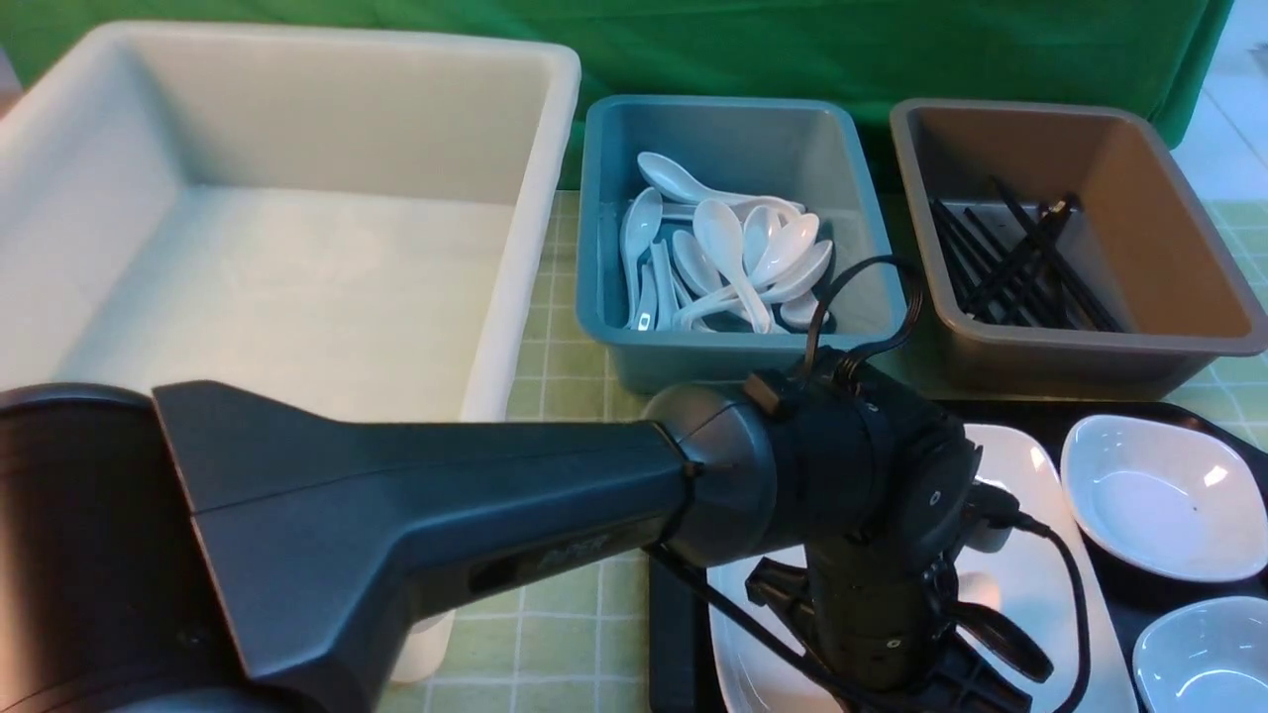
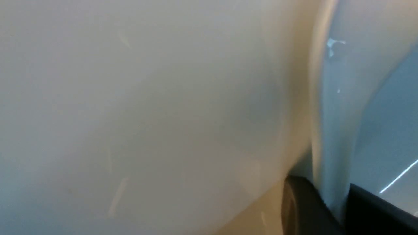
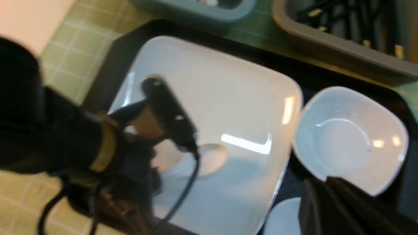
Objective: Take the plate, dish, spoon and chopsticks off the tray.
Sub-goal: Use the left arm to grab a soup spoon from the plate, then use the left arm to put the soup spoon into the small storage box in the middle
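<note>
The left hand [image 2: 331,205] has reached across to the near-left part of the plate [image 3: 228,94], which lies flat on the black tray [image 1: 677,634]. Close up, its two dark fingers [image 2: 300,209] stand either side of the white spoon on the plate, closing on it. Of the right hand [image 3: 339,202] I can see one dark part hanging above the small dishes, its fingers pressed together.

That plate looks stiff, glossy and breakable. Later, held by one rim, it will want to droop and slide, so a deep bite on the edge seems wise. A pale oval [image 3: 210,156] rests on it beside the arm. It is the bowl of the spoon. Left loose, it would skate off with any tilt.

On the far side, a small dish [image 1: 1164,495] sits just beside the plate, with another [image 1: 1204,659] nearer. The tray's low lip has to be cleared. The big white tub [image 1: 535,198] stands to the left across open counter [image 1: 565,634], and its tall wall needs a good lift.
</note>
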You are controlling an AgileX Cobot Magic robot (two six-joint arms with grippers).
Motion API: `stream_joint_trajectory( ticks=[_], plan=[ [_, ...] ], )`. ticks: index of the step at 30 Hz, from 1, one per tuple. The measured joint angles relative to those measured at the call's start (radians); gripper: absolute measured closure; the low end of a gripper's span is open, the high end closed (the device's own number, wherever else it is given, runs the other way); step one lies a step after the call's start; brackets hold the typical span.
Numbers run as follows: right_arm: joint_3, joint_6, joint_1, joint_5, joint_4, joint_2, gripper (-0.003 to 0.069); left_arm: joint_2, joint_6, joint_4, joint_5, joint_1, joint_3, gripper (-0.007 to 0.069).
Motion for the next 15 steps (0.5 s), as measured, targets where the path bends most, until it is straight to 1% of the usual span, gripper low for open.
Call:
stream_joint_trajectory(
  ticks=[2,3,4,6,8,11,12,13,14,15],
  plan=[
    [0.0,-0.041,0.0,0.01,0.053,0.0,0.0655,-0.013,0.008,0.053,0.019,0.004,-0.017,0.0564],
    [0.0,-0.048,0.0,0.011,0.069,0.0,0.0655,-0.015,0.008,0.059,0.024,0.006,-0.023,0.0564],
    [0.0,-0.091,0.0,0.016,0.12,0.0,0.0655,-0.038,0.015,0.106,0.045,0.019,-0.061,0.0564],
    [0.0,-0.116,0.0,0.016,0.146,0.0,0.0655,-0.056,0.017,0.126,0.06,0.035,-0.09,0.0564],
    [0.0,-0.177,0.001,0.012,0.197,0.0,0.0655,-0.09,0.022,0.156,0.091,0.074,-0.166,0.0564],
    [0.0,-0.227,0.017,-0.036,0.224,0.001,0.0655,-0.109,0.05,0.164,0.106,0.158,-0.285,0.0564],
    [0.0,-0.234,0.032,-0.079,0.227,0.006,0.0655,-0.106,0.061,0.164,0.106,0.196,-0.334,0.0564],
    [0.0,-0.237,0.035,-0.087,0.227,0.008,0.0655,-0.105,0.062,0.164,0.106,0.203,-0.349,0.0564],
    [0.0,-0.248,0.061,-0.147,0.232,0.026,0.0655,-0.092,0.071,0.166,0.106,0.255,-0.402,0.0564],
    [0.0,-0.262,0.082,-0.194,0.233,0.039,0.0655,-0.078,0.072,0.167,0.1,0.286,-0.439,0.0564]
  ],
)
